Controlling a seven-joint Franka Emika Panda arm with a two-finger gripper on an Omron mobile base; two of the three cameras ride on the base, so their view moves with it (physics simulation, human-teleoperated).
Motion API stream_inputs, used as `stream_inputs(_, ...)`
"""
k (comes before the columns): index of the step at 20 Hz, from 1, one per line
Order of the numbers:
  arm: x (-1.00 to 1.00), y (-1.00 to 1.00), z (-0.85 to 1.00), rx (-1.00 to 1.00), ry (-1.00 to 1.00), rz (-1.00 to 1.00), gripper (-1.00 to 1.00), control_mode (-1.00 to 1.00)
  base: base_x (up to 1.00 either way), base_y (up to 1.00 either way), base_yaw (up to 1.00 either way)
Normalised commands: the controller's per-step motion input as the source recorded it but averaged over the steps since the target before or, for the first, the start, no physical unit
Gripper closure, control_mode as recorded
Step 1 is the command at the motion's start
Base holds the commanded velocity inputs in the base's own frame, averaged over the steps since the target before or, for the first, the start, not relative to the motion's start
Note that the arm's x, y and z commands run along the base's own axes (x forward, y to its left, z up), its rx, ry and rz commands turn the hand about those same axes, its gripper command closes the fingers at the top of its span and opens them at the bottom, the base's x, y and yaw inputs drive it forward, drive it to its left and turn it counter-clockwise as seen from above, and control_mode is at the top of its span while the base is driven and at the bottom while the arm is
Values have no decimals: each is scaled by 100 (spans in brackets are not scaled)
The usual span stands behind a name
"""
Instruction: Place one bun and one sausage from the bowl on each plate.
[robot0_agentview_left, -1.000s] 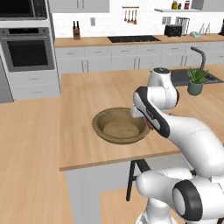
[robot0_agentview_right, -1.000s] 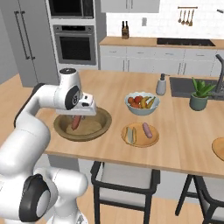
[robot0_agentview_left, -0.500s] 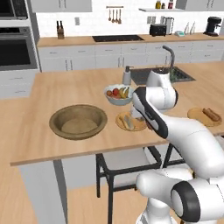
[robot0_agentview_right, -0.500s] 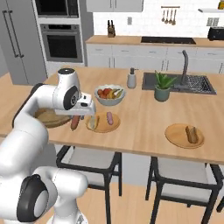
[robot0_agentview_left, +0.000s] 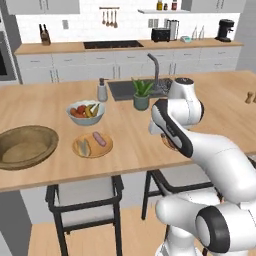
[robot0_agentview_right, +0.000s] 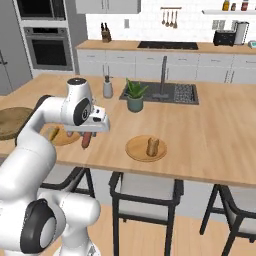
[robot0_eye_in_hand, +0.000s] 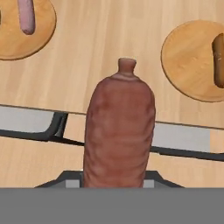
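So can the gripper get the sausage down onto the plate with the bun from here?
Probably yes: the gripper holds the sausage just left of that plate, with bare counter between.

island counter (robot0_agentview_left: 45, 107) | 2 plates (robot0_agentview_left: 92, 145) (robot0_agentview_right: 145, 148) | wooden bowl (robot0_agentview_left: 25, 146) | fruit bowl (robot0_agentview_left: 85, 112)

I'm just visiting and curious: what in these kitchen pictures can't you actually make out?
- Gripper fingertips: hand view, the reddish-brown sausage it holds covers them.
- Right flat tan wooden plate: left base view, mostly behind the white arm.
- Olive-brown wooden bowl: left base view, cut by the left edge.
- Pale bowl's red fruit: too small to identify.
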Motion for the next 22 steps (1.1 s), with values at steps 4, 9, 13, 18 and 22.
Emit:
stream_inputs(4, 0, 0, 0, 0, 0, 0, 100, 100, 27, -96, 0)
stream_inputs(9, 0, 0, 0, 0, 0, 0, 100, 100, 35, -45, 0)
stream_inputs(13, 0, 0, 0, 0, 0, 0, 100, 100, 11, 27, 0)
stream_inputs(18, 0, 0, 0, 0, 0, 0, 100, 100, 39, 31, 0)
stream_inputs(22, 0, 0, 0, 0, 0, 0, 100, 100, 58, 23, 0)
